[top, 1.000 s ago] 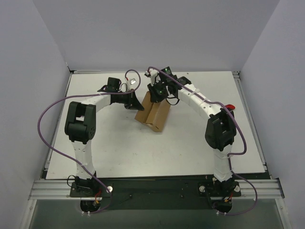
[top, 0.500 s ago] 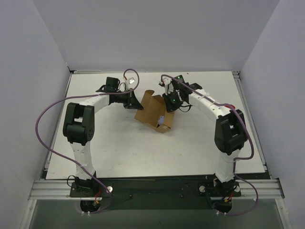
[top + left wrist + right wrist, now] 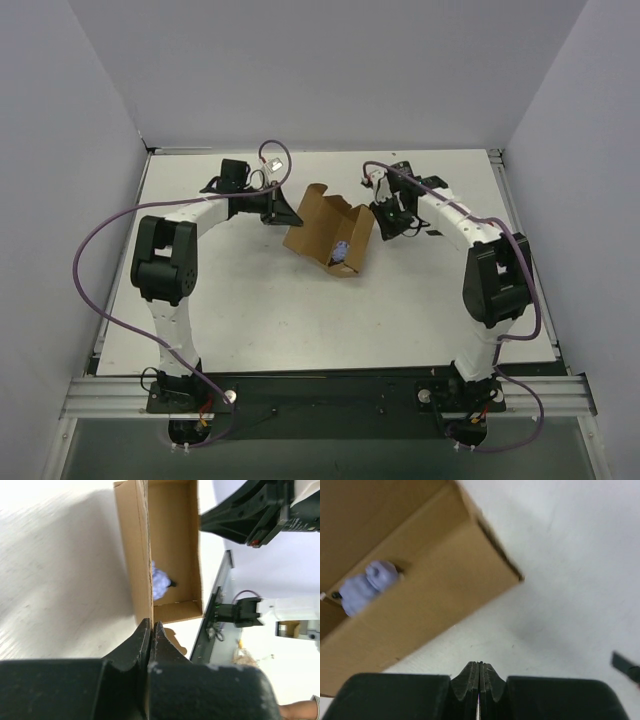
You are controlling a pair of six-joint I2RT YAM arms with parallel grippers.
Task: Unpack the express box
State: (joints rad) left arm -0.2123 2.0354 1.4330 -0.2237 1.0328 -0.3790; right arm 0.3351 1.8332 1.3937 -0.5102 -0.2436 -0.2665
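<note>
the express box [image 3: 322, 225] sits on the table [image 3: 250, 310] about midway between the two arms and toward the far side. its top is open and a small lilac item [image 3: 341, 249] is lying inside. the left gripper [image 3: 290, 213] is at the box's left corner. in the left wrist view its jaws are pressed together, with the edge of one cardboard wall running straight into them, so they appear to be pinching that wall and steadying the box. seen from there, the box's long axis runs straight away from the left jaws, with the right arm off to the right across the box, and the lilac item rests against the inner face of the pinched wall.

the right gripper [image 3: 383, 218] is just beside the box's right side, not touching it. its jaws are fully closed and hold nothing. in the right wrist view a tan side wall stands between those jaws and the lilac item, which lies ahead and off to the left, over the rim (a little blurred, so i cannot tell what it is).

the left arm is busy with the wall, so the right is the free one and the likelier to fetch the contents. my judgement is that it would have to part its jaws, rise over the near wall and come down into the opening, not push in from the side.
</note>
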